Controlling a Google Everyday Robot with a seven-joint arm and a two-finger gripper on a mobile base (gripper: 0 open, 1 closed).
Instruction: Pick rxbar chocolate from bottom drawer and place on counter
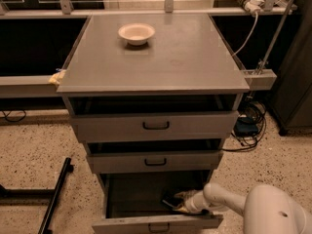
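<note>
The bottom drawer [146, 223] of the grey cabinet is pulled open at the frame's bottom. My white arm reaches into it from the right, and my gripper [178, 202] is inside the drawer at its right side. A small dark flat thing, likely the rxbar chocolate [168, 203], lies right at the fingertips; whether it is held does not show. The counter [161, 57] is the flat grey top above, with a white bowl [136, 33] at its back left.
The two upper drawers [156, 126] stand slightly open. A black bar [54, 199] lies on the speckled floor at the left. Cables [248, 126] hang and pile at the cabinet's right. Grey rails run on both sides.
</note>
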